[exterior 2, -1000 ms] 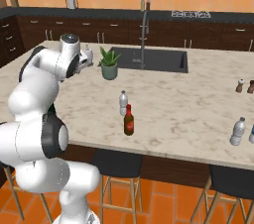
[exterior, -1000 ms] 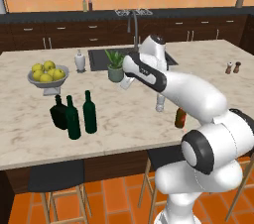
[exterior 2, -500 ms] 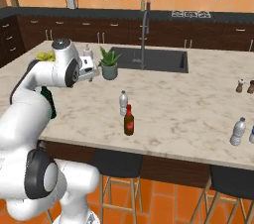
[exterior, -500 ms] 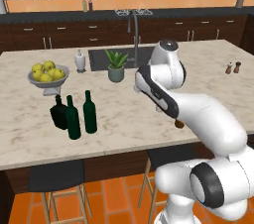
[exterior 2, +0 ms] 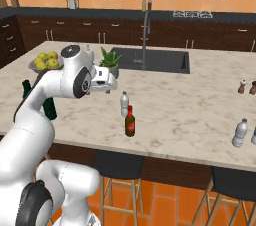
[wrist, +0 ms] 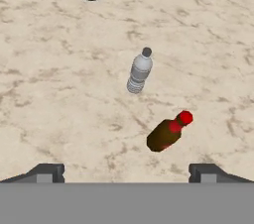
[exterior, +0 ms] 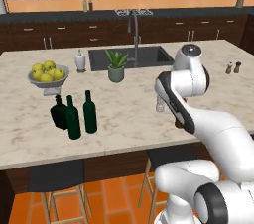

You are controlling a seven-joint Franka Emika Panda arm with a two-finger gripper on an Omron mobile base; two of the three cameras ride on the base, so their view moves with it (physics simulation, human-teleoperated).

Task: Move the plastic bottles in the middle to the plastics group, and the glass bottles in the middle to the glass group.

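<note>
Hand view: the fingers [wrist: 127,171] are spread wide and empty above the surface [wrist: 59,114]. Nearest is seen the brown bottle [wrist: 167,133], the water bottle [wrist: 139,72] just beyond. A descent onto one is probably called for next.

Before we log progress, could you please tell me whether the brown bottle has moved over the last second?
No. The brown bottle stands just in front of the small water bottle, as before.
</note>
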